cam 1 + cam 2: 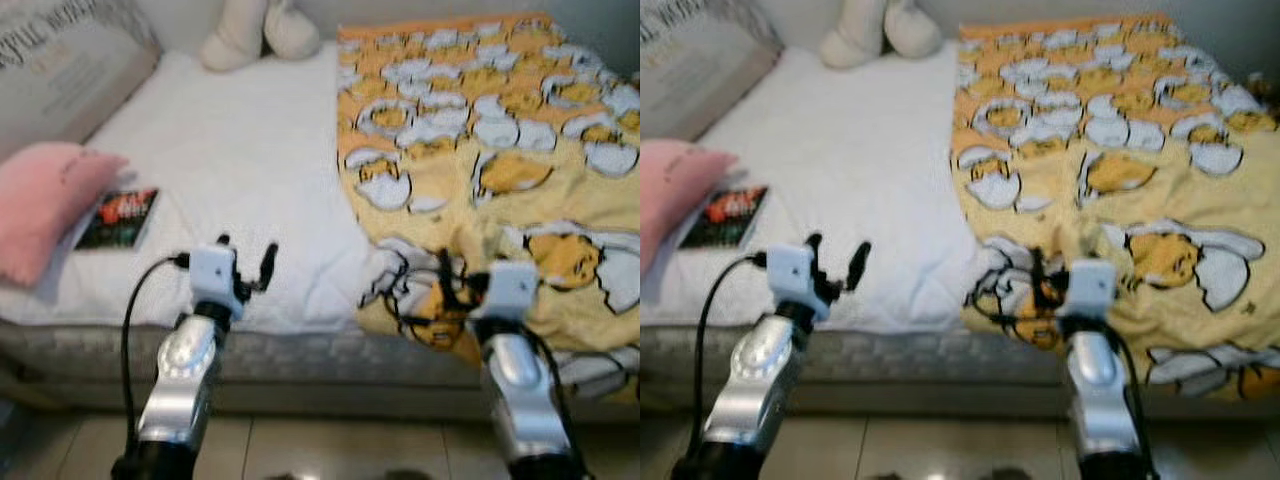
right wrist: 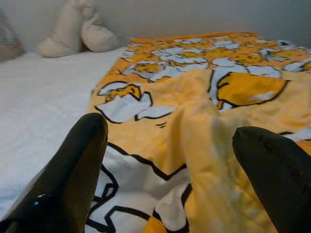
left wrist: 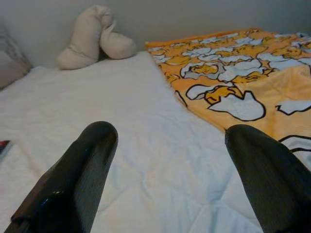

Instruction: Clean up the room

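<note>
A bed with a white quilted sheet [image 1: 250, 170] stands against a pale wall, above a tiled floor [image 1: 330, 445]. A yellow blanket printed with white egg figures [image 1: 500, 150] covers its right half. At the left lie a pink cushion [image 1: 40, 205] and a dark thin book [image 1: 120, 218]; a cream plush toy [image 1: 258, 32] rests at the wall. The left gripper [image 1: 245, 262] hovers wide open and empty over the sheet's front edge. The right gripper [image 2: 170, 160] is wide open over the blanket's front part, holding nothing.

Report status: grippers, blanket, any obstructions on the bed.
Left gripper open over white sheet. Right gripper open over a raised fold of yellow blanket, nothing held. Book and pink pillow lie apart at left.
</note>
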You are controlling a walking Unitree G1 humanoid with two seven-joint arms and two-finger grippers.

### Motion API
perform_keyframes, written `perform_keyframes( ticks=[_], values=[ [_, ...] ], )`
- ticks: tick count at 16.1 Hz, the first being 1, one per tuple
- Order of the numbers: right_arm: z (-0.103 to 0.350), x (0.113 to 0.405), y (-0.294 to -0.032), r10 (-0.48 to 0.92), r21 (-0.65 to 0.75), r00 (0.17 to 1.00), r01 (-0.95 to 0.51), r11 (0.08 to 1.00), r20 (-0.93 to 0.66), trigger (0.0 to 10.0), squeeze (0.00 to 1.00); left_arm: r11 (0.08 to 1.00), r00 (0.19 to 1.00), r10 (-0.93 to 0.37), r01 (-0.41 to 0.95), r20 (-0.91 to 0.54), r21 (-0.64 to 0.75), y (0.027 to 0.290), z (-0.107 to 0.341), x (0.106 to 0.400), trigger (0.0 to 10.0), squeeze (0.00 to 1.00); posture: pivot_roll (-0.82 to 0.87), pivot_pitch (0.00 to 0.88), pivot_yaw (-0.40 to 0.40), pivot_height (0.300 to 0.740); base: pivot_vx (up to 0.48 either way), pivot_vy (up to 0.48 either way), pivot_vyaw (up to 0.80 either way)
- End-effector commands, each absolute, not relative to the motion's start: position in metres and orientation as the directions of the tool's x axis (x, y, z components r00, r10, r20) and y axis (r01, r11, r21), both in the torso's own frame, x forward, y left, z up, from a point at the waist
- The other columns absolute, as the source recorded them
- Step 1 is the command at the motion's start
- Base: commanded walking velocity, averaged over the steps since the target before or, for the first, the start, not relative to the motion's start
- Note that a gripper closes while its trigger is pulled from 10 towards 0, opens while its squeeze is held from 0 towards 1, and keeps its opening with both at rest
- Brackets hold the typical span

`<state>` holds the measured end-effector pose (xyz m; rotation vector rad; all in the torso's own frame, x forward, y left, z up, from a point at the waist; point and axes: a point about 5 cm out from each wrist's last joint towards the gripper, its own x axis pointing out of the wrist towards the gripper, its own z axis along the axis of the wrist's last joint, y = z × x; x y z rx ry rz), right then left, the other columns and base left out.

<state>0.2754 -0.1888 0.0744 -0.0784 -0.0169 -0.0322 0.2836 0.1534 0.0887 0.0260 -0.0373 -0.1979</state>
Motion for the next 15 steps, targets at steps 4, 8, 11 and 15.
perform_keyframes(
  ticks=[4,8,11,15],
  values=[
    [0.076,0.28,-0.182,0.002,-0.074,1.0,-0.001,0.997,0.015,10.0,0.0,0.986,0.986,-0.167,0.166,0.02,0.035,0.162,0.088,0.283,10.0,0.0,-0.16,0.0,0.138,0.74,0.0,0.0,0.0],
    [0.074,0.276,-0.18,0.017,-0.083,1.0,-0.017,0.996,0.004,10.0,0.0,0.98,0.981,-0.195,0.195,0.006,0.034,0.159,0.087,0.282,10.0,0.0,-0.16,0.0,0.14,0.74,0.0,0.36,0.0],
    [0.071,0.276,-0.182,0.016,-0.072,1.0,-0.017,0.997,-0.013,10.0,0.0,0.976,0.978,-0.209,0.208,0.0,0.06,0.158,0.088,0.282,10.0,0.0,-0.16,0.0,0.139,0.74,0.0,0.467,-0.74],
    [0.067,0.274,-0.182,0.012,-0.085,1.0,-0.015,0.996,-0.028,10.0,0.0,0.969,0.974,-0.226,0.225,-0.002,0.099,0.154,0.093,0.284,10.0,0.0,-0.15,0.0,0.138,0.74,0.066,0.204,-0.37]
  ],
)
